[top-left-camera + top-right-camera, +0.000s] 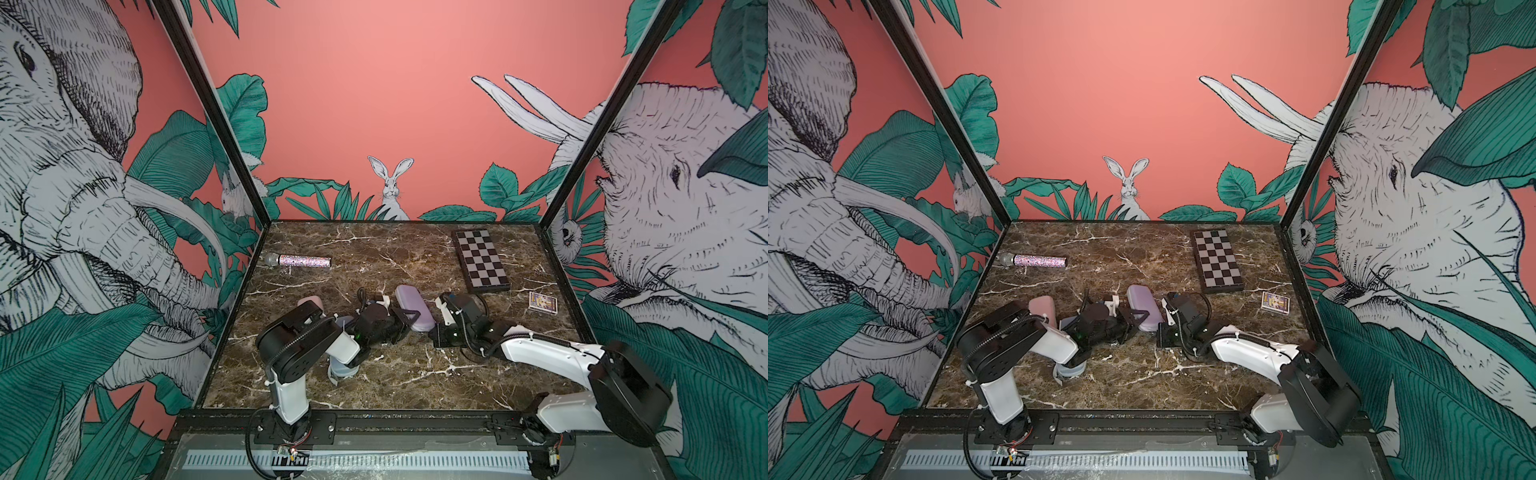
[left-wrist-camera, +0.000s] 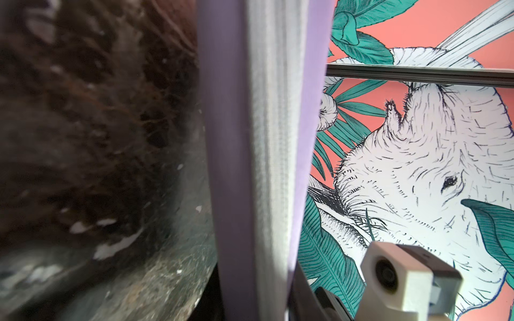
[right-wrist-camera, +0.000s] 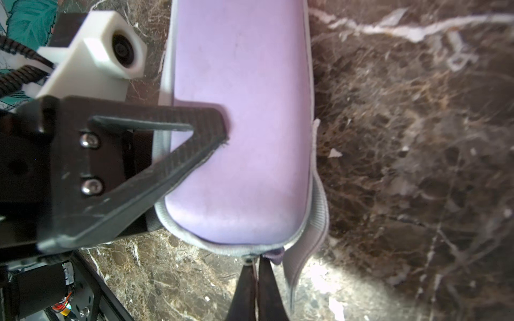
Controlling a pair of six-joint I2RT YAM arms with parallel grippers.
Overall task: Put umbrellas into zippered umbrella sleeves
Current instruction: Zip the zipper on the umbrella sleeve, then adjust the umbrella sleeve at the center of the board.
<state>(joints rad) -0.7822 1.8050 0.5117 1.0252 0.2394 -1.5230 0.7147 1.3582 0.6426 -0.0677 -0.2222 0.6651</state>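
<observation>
- The lilac case [image 1: 413,308] lies flat near the middle of the desk [image 1: 415,374] in both top views, with both arms bent over it. No lilac umbrella shows anywhere, so I'd guess it is inside, though I can't see in.
- The left pincer [image 3: 218,130] looks clamped across the case's long side. One flat finger lies on the lid at left centre of the right wrist view.
- The right pincer [image 3: 254,266] has its fingers pressed together at the case's rounded end, low in that same view. It seems to be pinching the zip pull [image 3: 251,259].
- The grey zip band [image 3: 313,222] gapes along the lower right of the case, so I take zipping shut to be the step in hand, and it isn't finished.
- To do it well, I'd draw the pull along the curve of the edge rather than straight away from the case, or the slider may jam at the corner.
- The left grip should squeeze the two halves together so the teeth meet ahead of the slider.
- The pink case [image 1: 311,302] sits partly behind the left arm, left of centre.
- Something pale blue [image 1: 341,371] peeks from under that arm, and I can't tell whether it is a case or an umbrella.
</observation>
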